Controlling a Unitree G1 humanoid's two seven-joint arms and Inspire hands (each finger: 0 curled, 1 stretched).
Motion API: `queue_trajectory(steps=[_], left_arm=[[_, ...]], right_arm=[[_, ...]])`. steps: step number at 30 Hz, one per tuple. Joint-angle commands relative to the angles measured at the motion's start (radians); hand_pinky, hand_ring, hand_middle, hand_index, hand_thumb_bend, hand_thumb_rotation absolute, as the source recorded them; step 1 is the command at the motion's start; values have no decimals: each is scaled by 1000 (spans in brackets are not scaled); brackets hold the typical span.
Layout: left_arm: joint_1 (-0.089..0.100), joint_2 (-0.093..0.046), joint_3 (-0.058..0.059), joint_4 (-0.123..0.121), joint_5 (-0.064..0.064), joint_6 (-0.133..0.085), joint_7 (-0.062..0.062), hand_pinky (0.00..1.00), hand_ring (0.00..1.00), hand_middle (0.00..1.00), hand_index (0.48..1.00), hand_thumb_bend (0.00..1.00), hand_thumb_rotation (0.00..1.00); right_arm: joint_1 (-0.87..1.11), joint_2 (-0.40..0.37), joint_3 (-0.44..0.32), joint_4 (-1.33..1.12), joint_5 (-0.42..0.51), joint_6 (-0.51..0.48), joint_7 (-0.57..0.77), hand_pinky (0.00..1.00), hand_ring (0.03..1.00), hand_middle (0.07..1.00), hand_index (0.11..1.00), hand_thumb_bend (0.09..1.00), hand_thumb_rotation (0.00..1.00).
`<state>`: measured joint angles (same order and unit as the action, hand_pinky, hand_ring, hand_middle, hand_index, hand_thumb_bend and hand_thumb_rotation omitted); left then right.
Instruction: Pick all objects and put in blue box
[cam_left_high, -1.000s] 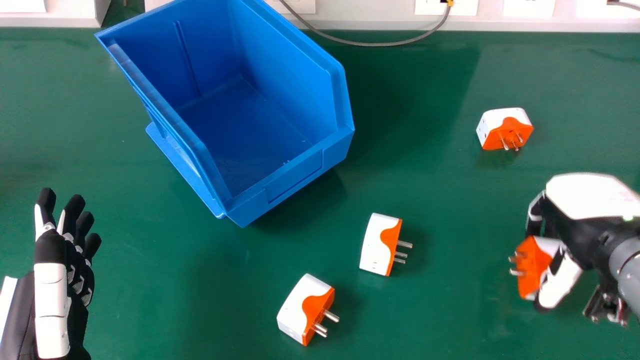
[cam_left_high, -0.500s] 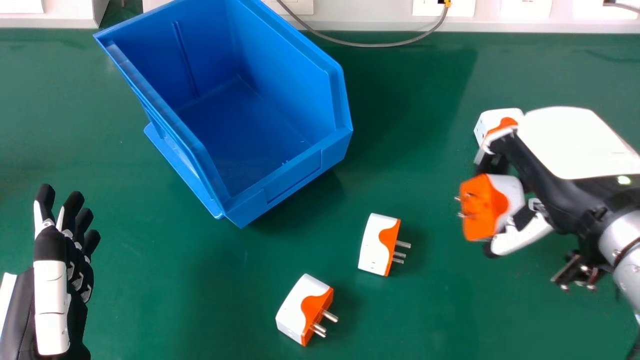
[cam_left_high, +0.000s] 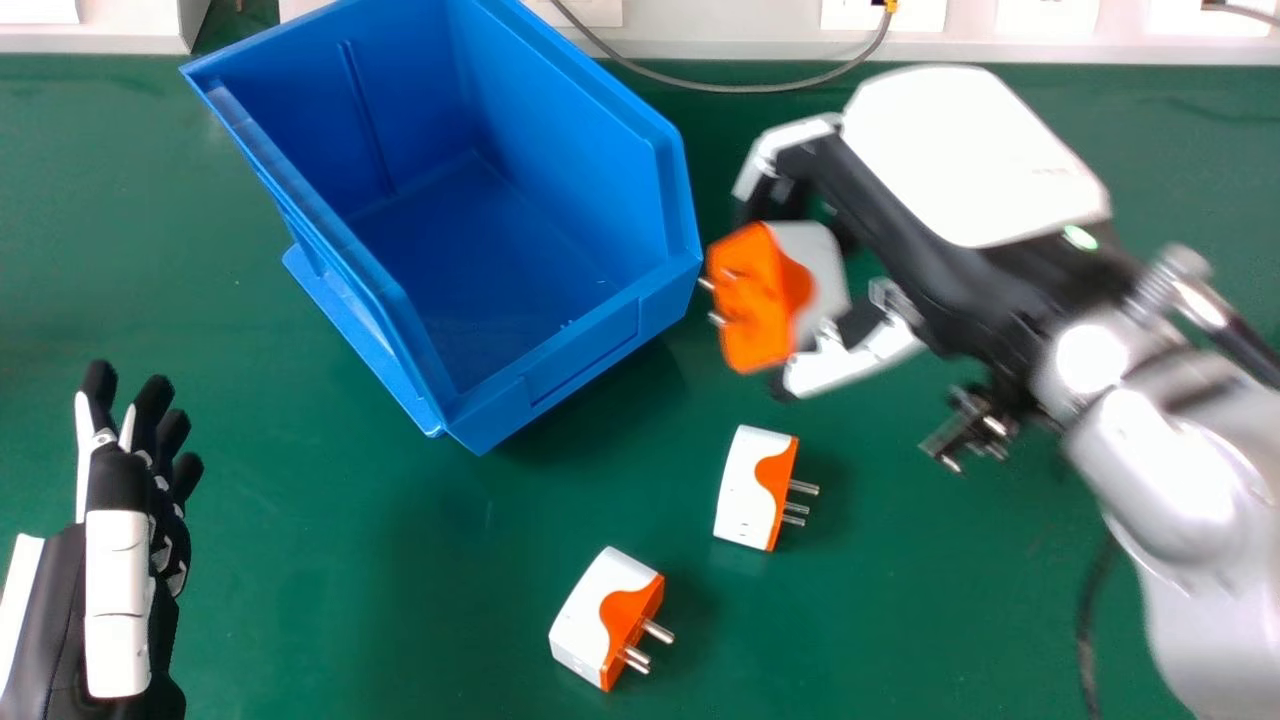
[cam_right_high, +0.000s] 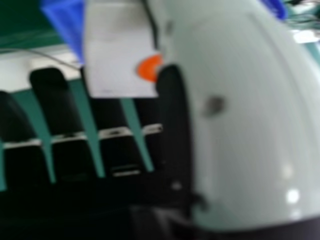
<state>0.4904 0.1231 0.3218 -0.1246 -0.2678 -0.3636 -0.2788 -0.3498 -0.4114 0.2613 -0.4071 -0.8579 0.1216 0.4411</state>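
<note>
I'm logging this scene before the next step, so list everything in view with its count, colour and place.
Held plug adapter: one, white and orange, in the right robot hand, just right of the box
Plug adapters on table: two, white and orange, in front of the box and to its right
Blue box: one, blue, left of centre towards the far edge
Table: one, green, under the box
White panels: two sections, white, along the far edge
Thin cable: one, grey with a yellow end, looping at the far edge
Left robot hand: one, black and white, near left
Right robot hand: one, black and white, right of the box, on a silver forearm
</note>
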Motion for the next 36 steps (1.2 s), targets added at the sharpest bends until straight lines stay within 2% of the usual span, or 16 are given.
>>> queue_trajectory(steps=[1, 4, 12, 19, 26, 29, 33, 36], left_arm=[[5, 3, 2, -20, 5, -5, 6, 985, 994, 1000, 1000, 859, 1000], [3, 3, 1, -11, 4, -8, 6, 983, 993, 999, 1000, 862, 1000], [11, -4, -7, -27, 10, -7, 14, 976, 990, 996, 1000, 870, 1000], [7, 0, -11, -15, 6, -13, 10, 970, 986, 993, 1000, 872, 1000], [-6, 5, -11, 0, 7, -16, 8, 971, 986, 994, 1000, 872, 1000], [-4, 4, -14, -10, 9, -9, 13, 971, 986, 994, 1000, 872, 1000], [-7, 7, -16, -2, 10, -10, 12, 973, 987, 995, 1000, 872, 1000], [0, 2, -19, -12, 13, -10, 14, 974, 988, 995, 1000, 872, 1000]], right_arm=[[-90, 38, 19, 53, 7, -17, -41, 178, 342, 472, 553, 494, 0], [-170, 96, 58, 154, 0, -15, -66, 174, 338, 475, 550, 497, 0], [-366, 196, 140, 429, -49, -17, -182, 192, 334, 474, 558, 498, 0], [-549, 272, 192, 723, -58, -40, -317, 226, 356, 486, 547, 503, 0], [-748, 350, 266, 1112, -63, -98, -483, 296, 404, 496, 537, 496, 0], [-819, 400, 299, 1288, -58, -138, -564, 330, 421, 487, 518, 498, 0], [-890, 452, 334, 1483, -55, -183, -659, 341, 416, 481, 525, 498, 0], [-921, 484, 366, 1588, -63, -187, -705, 358, 405, 470, 533, 497, 0]])
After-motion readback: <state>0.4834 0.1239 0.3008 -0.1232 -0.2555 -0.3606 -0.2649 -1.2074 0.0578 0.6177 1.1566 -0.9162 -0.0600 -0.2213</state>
